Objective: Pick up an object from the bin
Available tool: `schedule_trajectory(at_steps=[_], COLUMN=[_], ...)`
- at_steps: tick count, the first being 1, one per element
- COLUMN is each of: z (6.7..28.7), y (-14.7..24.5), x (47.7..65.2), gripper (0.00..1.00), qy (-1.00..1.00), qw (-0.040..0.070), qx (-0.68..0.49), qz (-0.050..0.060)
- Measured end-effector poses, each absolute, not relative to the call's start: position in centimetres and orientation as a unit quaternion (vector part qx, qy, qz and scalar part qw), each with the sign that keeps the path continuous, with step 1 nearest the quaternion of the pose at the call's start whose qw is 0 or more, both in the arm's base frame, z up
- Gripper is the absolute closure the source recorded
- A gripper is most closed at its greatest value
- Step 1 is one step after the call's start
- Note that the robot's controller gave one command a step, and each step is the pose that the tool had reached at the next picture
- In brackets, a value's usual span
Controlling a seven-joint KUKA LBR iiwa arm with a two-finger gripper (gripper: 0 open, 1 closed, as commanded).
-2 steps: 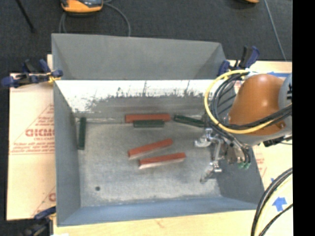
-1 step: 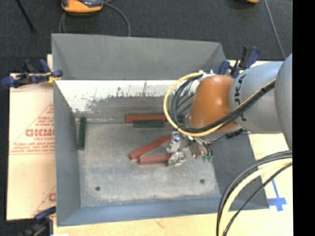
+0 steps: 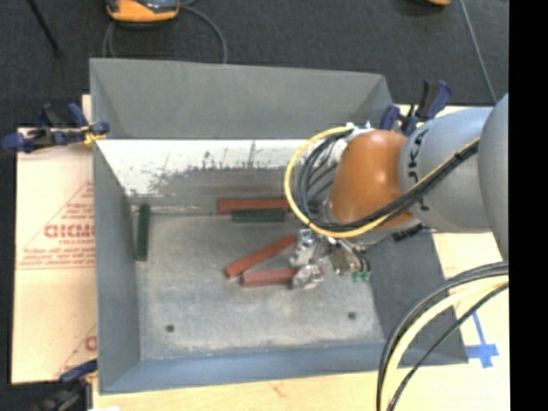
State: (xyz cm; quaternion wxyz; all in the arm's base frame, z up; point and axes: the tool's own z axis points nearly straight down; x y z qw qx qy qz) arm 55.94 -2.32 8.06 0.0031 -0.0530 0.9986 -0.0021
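Five slim bars lie on the floor of the grey metal bin, and each is placed here by where it sits from the tool. The tool hangs low over the middle of the bin floor, directly beneath the orange cover on the wrist. Loops of yellow and black cable ring that cover, and the grey arm behind it comes in from the right of the view.

Two of the bars are right at the tool. The upper red-brown bar runs leftward from the tool and slants downward in the view, with its right end just at the tool's side. The lower red-brown bar lies nearly level just below it, and its right end reaches under the tool's tip. Their far ends, left of the tool, lie close together, so the pair forms a narrow wedge that widens toward the tool.

Whether the tool is apart or together I cannot tell, because its metal parts crowd over the bar ends. For the same reason I cannot tell whether either bar is clamped in it.

Up and to the left of the tool, near the back wall, a third red-brown bar lies level. A dark green bar sits just beneath it, set slightly nearer the tool. Far to the left of the tool, well apart from everything else, a second dark green bar lies lengthwise along the left wall
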Motion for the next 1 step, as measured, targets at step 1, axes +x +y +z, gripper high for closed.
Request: schedule_trajectory(at_steps=[1], z=[27.16], y=[-1.64], x=[56.14], gripper=[1.0], qy=[0.998], qw=[0.001], qx=[-0.066], qz=[-0.001])
